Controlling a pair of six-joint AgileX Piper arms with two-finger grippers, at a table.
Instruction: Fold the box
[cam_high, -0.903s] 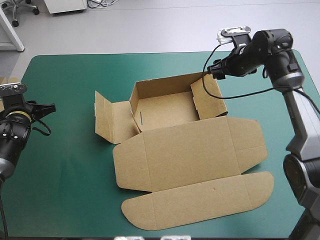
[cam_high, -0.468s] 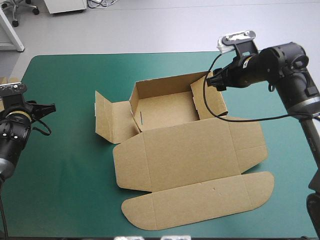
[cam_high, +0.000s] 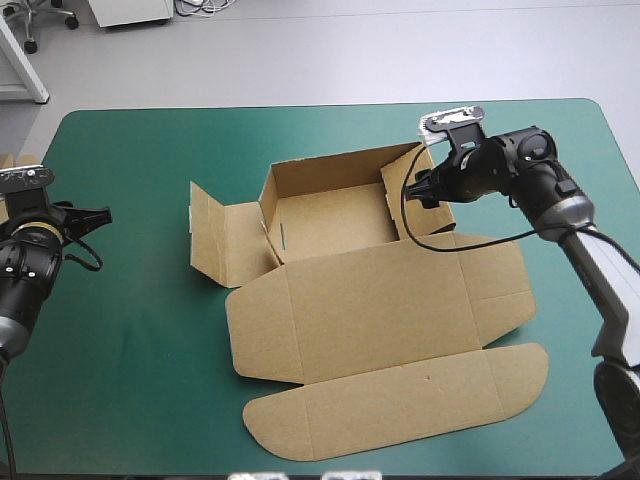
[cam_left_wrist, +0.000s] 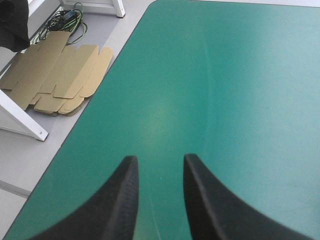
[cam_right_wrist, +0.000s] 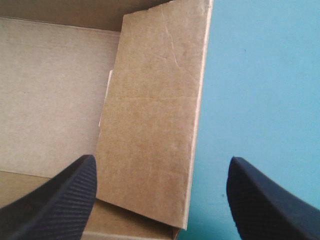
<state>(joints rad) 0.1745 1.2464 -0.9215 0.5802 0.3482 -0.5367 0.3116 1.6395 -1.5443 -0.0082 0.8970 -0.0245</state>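
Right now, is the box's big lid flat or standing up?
Flat. The lid lies spread on the teal-green cover, nearer than the tray, whose back wall stands up.

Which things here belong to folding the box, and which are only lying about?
For the job: brown box; right tool, open at its right flap; left tool, open, apart from it.
Lying about: spare brown board beside the table.

Right fingers (cam_right_wrist: 55, 205) above right wall of box (cam_high: 375, 300).
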